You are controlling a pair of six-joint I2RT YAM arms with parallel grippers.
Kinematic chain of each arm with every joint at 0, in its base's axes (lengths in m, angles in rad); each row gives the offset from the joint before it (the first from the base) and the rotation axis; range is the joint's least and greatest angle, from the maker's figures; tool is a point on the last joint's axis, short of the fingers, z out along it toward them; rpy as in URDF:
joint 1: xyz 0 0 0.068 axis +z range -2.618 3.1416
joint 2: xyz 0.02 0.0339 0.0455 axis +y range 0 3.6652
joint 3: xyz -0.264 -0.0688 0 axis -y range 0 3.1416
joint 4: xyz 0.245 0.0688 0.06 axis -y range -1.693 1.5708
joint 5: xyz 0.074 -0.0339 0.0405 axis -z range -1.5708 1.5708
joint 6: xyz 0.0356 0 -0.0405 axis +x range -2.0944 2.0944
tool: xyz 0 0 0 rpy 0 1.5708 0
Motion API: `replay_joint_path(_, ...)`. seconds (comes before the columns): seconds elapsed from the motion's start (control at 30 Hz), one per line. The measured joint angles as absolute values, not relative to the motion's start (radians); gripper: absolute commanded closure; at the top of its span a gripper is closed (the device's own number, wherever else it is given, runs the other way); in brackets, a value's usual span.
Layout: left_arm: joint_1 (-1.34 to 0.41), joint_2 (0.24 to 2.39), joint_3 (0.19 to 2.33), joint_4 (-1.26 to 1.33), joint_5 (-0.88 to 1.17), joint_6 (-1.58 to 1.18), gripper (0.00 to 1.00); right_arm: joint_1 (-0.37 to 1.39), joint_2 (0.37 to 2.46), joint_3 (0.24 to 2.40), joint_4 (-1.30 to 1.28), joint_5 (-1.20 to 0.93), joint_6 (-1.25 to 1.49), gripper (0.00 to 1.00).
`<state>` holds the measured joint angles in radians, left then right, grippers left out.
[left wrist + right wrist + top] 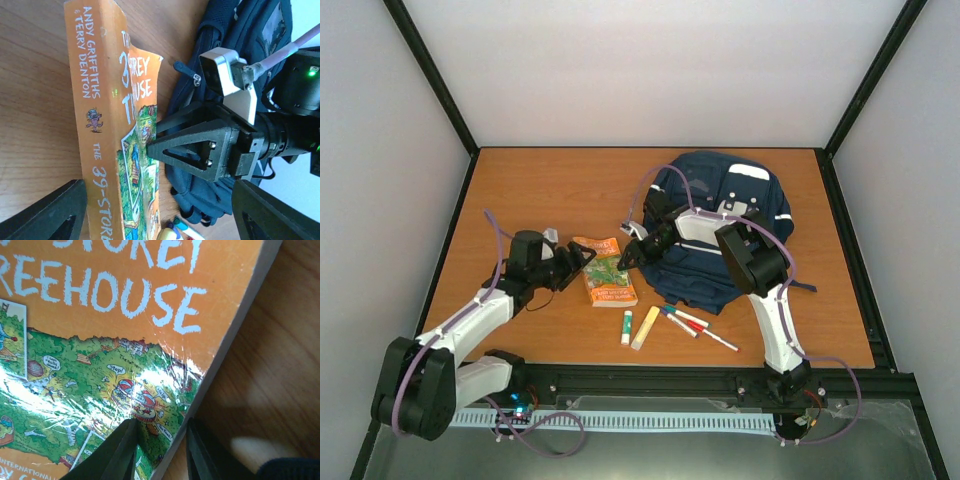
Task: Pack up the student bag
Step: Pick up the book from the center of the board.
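Observation:
The student bag (725,225), a navy backpack, lies at the right middle of the table and also shows in the left wrist view (220,60). An orange paperback book (605,272) lies just left of it. My right gripper (626,256) is closed on the book's right edge. In the right wrist view one of its fingers (119,452) lies on the cover (100,340) and the other sits against the page edge. My left gripper (584,258) is wide open at the book's spine (95,115), with its fingers (47,215) either side. The right gripper also shows in the left wrist view (152,142).
A glue stick (627,327), a yellow marker (645,328) and a few pens (695,328) lie in front of the book and bag. A bag strap (800,288) trails toward the table's right edge.

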<state>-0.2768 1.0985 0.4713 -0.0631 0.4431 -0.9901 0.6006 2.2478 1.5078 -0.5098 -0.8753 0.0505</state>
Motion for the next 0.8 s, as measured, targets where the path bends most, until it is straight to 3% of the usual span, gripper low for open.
replay_joint_path(0.8,-0.300,1.209,0.468,0.051,0.493,-1.070,0.39,0.597,2.256,1.513,-0.513,-0.896,0.049,0.69)
